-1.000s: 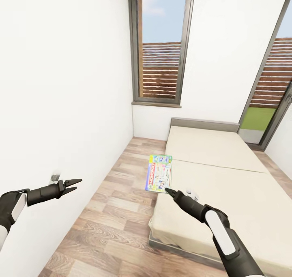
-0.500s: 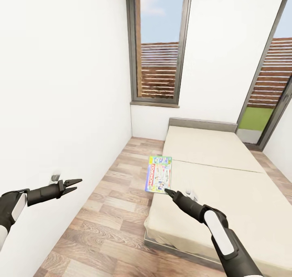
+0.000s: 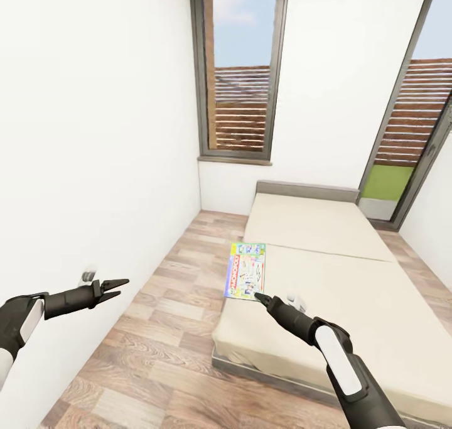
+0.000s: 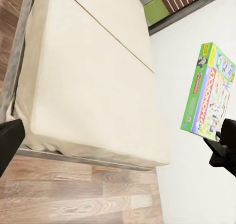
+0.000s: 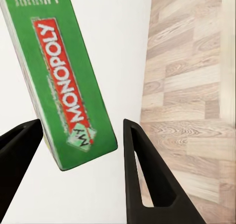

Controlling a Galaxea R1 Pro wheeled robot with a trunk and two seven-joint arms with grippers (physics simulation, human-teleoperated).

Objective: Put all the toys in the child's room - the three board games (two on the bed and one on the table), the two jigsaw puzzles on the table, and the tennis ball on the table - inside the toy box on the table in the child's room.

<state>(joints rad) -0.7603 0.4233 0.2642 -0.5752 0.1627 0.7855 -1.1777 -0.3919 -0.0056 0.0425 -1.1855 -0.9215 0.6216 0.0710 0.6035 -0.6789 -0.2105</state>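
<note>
Monopoly board game (image 3: 246,270) hangs in the air at the near corner of the bed (image 3: 326,291), standing almost on its edge and tilted, its green side with the red title strip turned to the right wrist camera; it does not rest on the mattress. The right gripper (image 3: 258,297) has it by one lower corner only. In the right wrist view the two dark fingers stand on both sides of that corner and rather far from each other; the touching of the pads I cannot see clearly, but I judge that the box is held, because nothing else carries it. The left gripper (image 3: 119,284) is free, its fingers wide open with nothing between them, near the white wall (image 3: 94,134) and above the wood floor (image 3: 163,328).

The step in hand, I think, is to carry this game away from the bed to the toy box. A grip on one corner is weak; the long flat box can swing or slip if the base turns fast. So it is better to drive and turn slowly; to keep the wrist quiet; to keep the box away from the wall and the bed edge; and to lower it flat into the tray before the fingers let go.
</note>
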